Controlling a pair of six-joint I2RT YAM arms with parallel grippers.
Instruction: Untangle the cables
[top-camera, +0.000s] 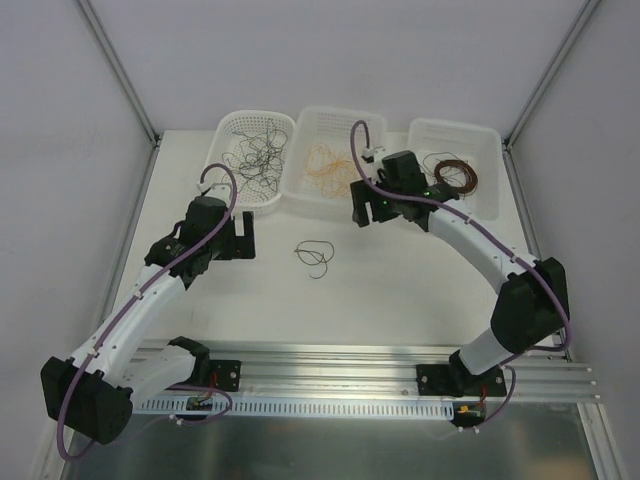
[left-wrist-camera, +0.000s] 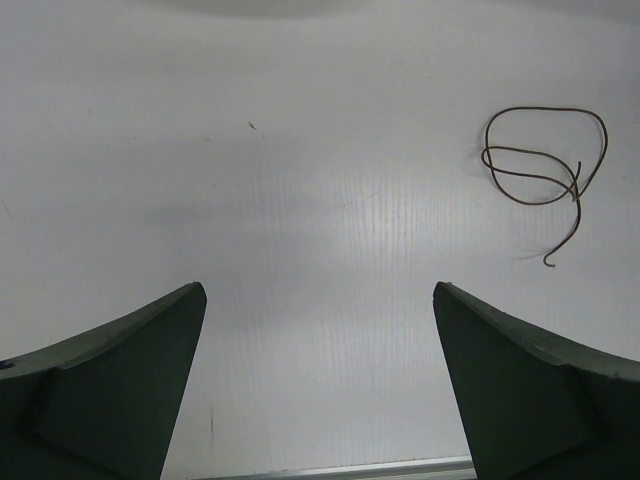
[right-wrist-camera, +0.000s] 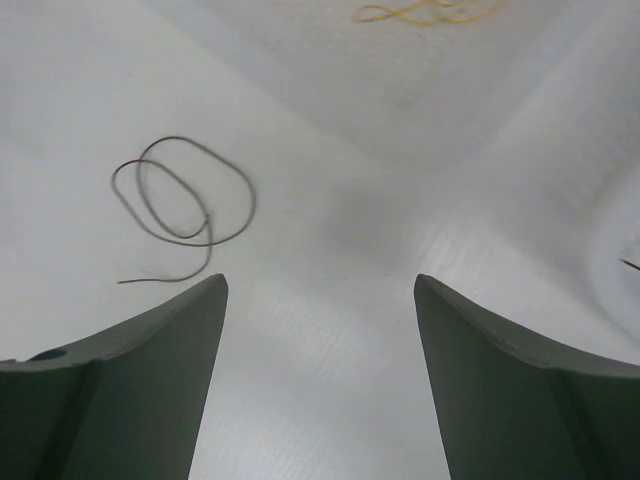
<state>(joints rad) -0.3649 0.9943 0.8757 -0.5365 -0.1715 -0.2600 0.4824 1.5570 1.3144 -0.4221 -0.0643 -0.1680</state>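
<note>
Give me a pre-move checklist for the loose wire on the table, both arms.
1. Left gripper open and empty: ok.
2. Right gripper open and empty: ok.
3. Loose brown wire lying on the table, apart from both grippers: ok.
4. That wire free of knots: cannot tell; it loops over itself.
5. Black cables untangled: not ok; they lie in a jumble in the left basket.
6. Right gripper clear of the middle basket: cannot tell; from above it sits at the basket's near wall.
</note>
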